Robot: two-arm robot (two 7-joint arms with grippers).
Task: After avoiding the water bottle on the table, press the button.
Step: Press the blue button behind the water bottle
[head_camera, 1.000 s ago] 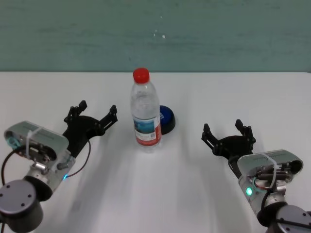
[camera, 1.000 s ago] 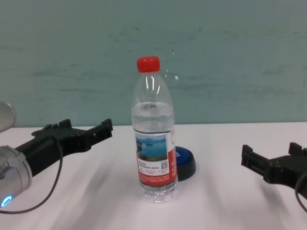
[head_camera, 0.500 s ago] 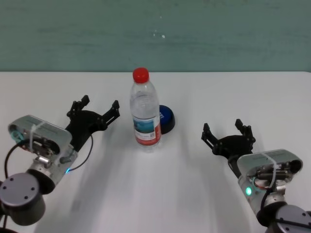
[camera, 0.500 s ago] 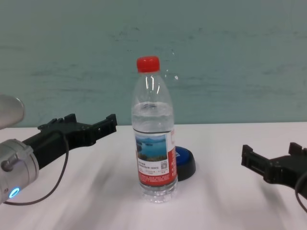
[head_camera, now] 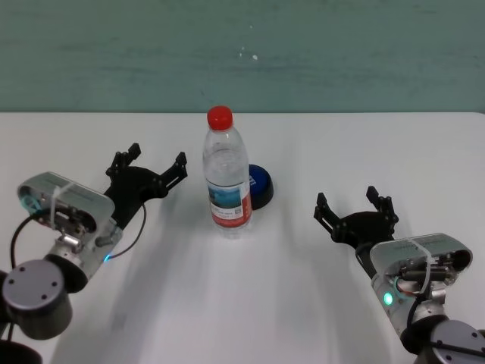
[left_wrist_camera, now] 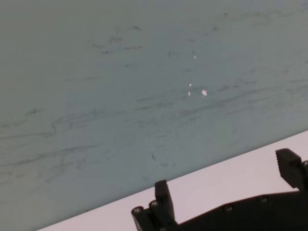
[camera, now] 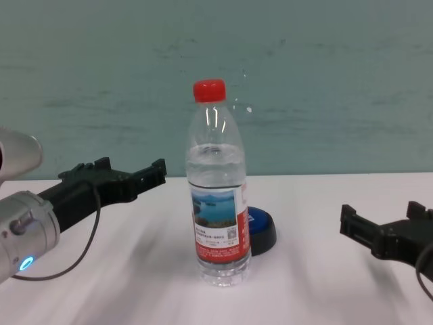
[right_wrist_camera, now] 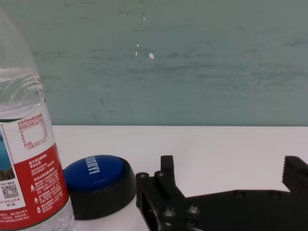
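Observation:
The water bottle [head_camera: 227, 182] stands upright in the middle of the white table [head_camera: 250, 303], with its red cap on. The blue button [head_camera: 261, 186] sits just behind it to the right, partly hidden by the bottle. My left gripper [head_camera: 151, 161] is open and empty, held above the table to the left of the bottle and about level with it. It also shows in the chest view [camera: 130, 167]. My right gripper [head_camera: 347, 199] is open and empty, to the right of the bottle and nearer to me. In the right wrist view the button [right_wrist_camera: 98, 183] lies ahead, beside the bottle [right_wrist_camera: 26, 159].
A teal wall [head_camera: 242, 53] runs along the table's far edge. The left wrist view shows only that wall and a strip of table beyond the gripper [left_wrist_camera: 225, 179].
My left gripper has moved forward, away from me, and a little toward the bottle. The right arm, the bottle and the button have not moved.

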